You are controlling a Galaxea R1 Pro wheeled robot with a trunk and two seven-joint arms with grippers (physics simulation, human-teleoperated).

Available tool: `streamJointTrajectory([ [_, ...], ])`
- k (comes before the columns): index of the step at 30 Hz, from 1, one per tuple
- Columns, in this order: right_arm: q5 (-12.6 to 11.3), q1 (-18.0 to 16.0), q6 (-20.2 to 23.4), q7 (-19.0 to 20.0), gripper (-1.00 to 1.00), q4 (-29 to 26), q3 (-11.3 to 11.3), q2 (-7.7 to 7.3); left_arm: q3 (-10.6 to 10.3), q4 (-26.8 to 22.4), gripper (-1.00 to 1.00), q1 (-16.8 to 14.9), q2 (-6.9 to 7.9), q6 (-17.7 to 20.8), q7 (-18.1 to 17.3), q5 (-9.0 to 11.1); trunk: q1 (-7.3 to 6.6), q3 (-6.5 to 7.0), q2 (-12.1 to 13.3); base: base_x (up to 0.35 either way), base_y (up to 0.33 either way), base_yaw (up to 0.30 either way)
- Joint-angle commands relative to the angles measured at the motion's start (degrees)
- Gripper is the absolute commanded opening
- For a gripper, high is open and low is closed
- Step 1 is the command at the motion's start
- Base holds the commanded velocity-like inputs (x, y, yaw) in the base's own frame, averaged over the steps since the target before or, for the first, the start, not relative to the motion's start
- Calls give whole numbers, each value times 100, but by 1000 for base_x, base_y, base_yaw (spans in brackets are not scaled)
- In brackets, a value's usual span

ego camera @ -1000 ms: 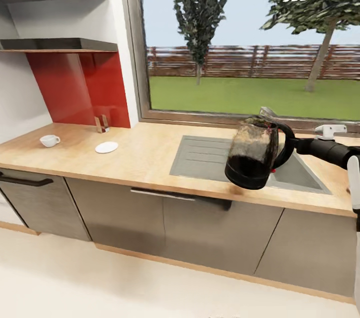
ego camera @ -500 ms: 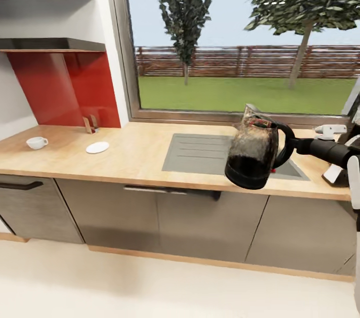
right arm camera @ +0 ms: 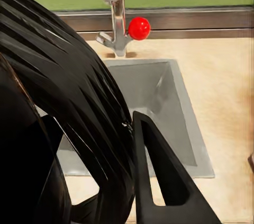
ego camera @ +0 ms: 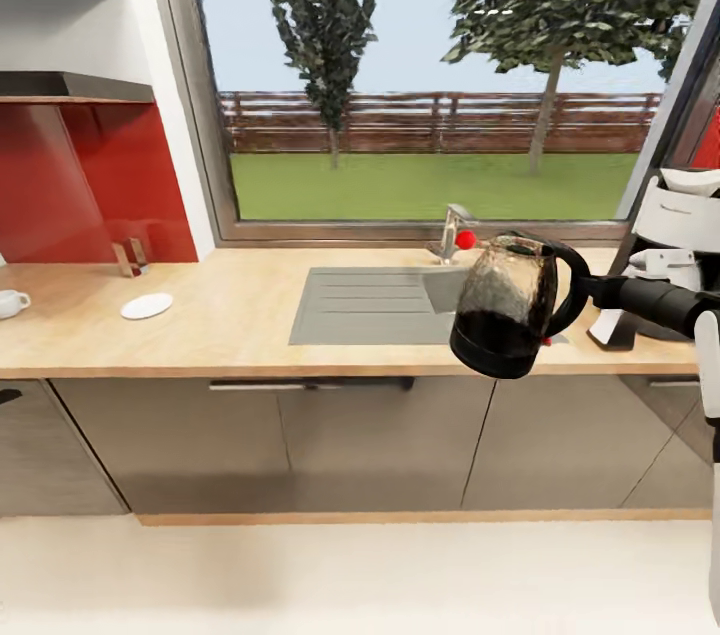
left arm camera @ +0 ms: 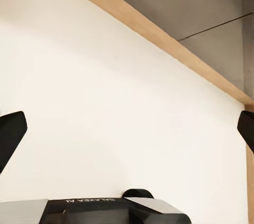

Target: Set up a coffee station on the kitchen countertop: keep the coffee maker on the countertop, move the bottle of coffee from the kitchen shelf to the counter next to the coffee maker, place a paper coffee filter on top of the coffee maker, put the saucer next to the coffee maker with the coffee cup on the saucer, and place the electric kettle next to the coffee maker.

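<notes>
Right gripper [ego camera: 585,290] jaws pinch the electric kettle [ego camera: 505,305] handle; carry level, clear of sink [ego camera: 375,305], to surface beside coffee maker [ego camera: 665,255].

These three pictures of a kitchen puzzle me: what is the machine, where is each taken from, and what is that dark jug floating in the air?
It is a simulated two-armed robot. The wide picture comes from its head camera; the other two come from cameras near each arm's fingers. The jug is an electric kettle, held by its black handle in the right gripper, in front of the countertop and its sink. The right wrist picture looks past that handle to the tap. A saucer and a coffee cup sit at the left. The left wrist picture faces the pale floor.
</notes>
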Motion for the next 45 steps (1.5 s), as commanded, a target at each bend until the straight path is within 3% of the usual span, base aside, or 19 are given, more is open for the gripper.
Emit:
streamJointTrajectory([
  [1, -59, -8, 47, 15, -100, -4, -6, 1, -48, 0, 100, -2, 1, -33, -6, 36, 0, -6, -4, 0, 217, -76],
  [10, -59, -7, 47, 18, -100, -4, -6, 1, -47, 0, 100, -2, 1, -33, -6, 36, 0, -6, -4, 0, 205, -119],
  [40, -59, -8, 47, 11, -100, 4, -6, 1, -47, 0, 100, -2, 1, -33, -4, 36, 0, -6, -4, 0, 4, -282],
  [45, -59, -8, 47, 11, -100, 12, -6, 1, -47, 0, 100, -2, 1, -33, -3, 36, 0, -6, -4, 0, 0, -76],
])
